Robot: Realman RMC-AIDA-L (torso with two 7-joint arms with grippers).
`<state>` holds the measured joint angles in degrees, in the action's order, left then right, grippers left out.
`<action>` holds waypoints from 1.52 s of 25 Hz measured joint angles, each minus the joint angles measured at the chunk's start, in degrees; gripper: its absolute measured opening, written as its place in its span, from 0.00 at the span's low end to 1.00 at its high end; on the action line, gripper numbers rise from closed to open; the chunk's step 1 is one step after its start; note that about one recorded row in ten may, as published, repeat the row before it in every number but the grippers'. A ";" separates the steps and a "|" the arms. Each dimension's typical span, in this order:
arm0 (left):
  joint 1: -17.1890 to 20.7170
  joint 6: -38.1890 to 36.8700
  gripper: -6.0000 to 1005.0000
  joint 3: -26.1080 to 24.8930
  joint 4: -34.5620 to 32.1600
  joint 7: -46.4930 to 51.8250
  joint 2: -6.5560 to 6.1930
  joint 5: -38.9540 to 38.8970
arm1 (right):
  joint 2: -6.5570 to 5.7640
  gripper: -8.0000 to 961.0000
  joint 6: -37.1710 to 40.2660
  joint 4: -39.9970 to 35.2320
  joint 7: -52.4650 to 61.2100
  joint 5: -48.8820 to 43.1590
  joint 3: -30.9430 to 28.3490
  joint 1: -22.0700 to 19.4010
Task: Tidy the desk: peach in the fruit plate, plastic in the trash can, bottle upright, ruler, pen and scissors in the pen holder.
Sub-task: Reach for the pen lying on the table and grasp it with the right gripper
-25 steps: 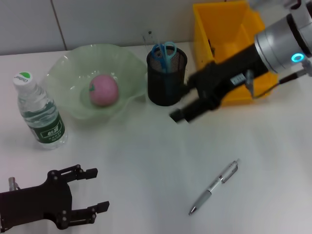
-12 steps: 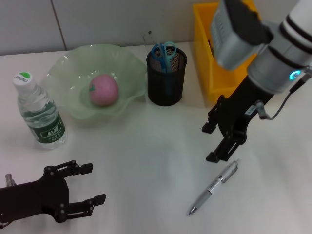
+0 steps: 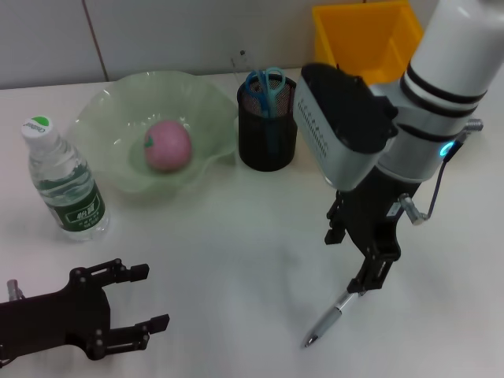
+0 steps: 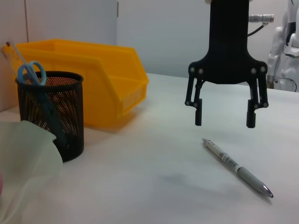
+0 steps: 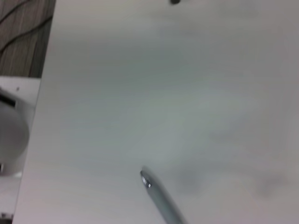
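A silver pen (image 3: 327,321) lies on the white desk, also visible in the left wrist view (image 4: 236,167) and the right wrist view (image 5: 161,198). My right gripper (image 3: 352,260) hangs open just above the pen's rear end, fingers pointing down (image 4: 224,122). The pink peach (image 3: 167,146) rests in the green fruit plate (image 3: 110,110). The bottle (image 3: 64,185) stands upright at the left. Blue scissors (image 3: 265,83) and a thin clear strip like a ruler (image 3: 241,59) stand in the black mesh pen holder (image 3: 268,138). My left gripper (image 3: 153,299) is open at the front left. The plastic is out of view.
A yellow bin (image 3: 362,39) stands at the back right, behind the pen holder. The right arm's grey housing (image 3: 339,130) looms over the desk between the holder and the pen. Bare desk lies between the two grippers.
The right arm has swung from beside the pen holder forward and down, ending over the pen with fingers still open. The left gripper drifted slightly toward the back left.
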<state>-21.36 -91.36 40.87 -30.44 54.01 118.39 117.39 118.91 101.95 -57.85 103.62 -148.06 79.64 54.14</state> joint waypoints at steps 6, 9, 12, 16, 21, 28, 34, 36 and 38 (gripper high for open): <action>-0.54 0.03 0.78 -0.21 0.49 0.29 0.21 -0.16 | 0.07 0.79 -0.01 0.02 -1.94 -0.14 2.72 0.01; -0.66 0.24 0.78 -0.34 0.69 0.31 0.28 -0.34 | 0.14 0.79 -0.07 0.02 -3.02 -0.17 3.54 -0.18; -0.62 0.25 0.78 -0.39 0.71 0.31 0.27 -0.80 | 0.15 0.79 -0.32 0.03 -3.83 -0.34 4.36 -0.34; -0.02 -0.06 0.77 -0.44 0.74 0.31 0.26 -2.76 | 0.21 0.79 -2.35 1.16 -5.60 -1.33 6.53 -0.52; 0.20 -0.08 0.77 -0.45 1.05 0.31 0.26 -3.11 | 0.30 0.79 -4.41 2.36 -8.40 -1.58 9.69 -0.57; 0.23 0.19 0.77 -0.45 1.52 0.31 0.26 -3.69 | 0.50 0.79 -4.76 2.33 -10.33 -1.22 12.82 -0.64; 0.27 0.41 0.77 -0.45 2.20 0.35 0.24 -4.17 | 0.65 0.79 -5.40 2.54 -10.69 -1.00 15.58 -0.38; 0.30 0.54 0.77 -0.45 2.22 0.36 0.24 -4.19 | 0.68 0.79 -5.56 2.68 -10.89 -0.59 16.58 -0.07; 0.31 0.59 0.76 -0.45 2.23 0.37 0.24 -4.19 | 0.69 0.79 -5.61 2.68 -10.97 -0.33 16.89 0.01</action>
<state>-21.05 -90.77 40.43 -28.21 54.38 118.63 113.20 119.61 96.34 -55.17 92.65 -148.39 96.52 54.15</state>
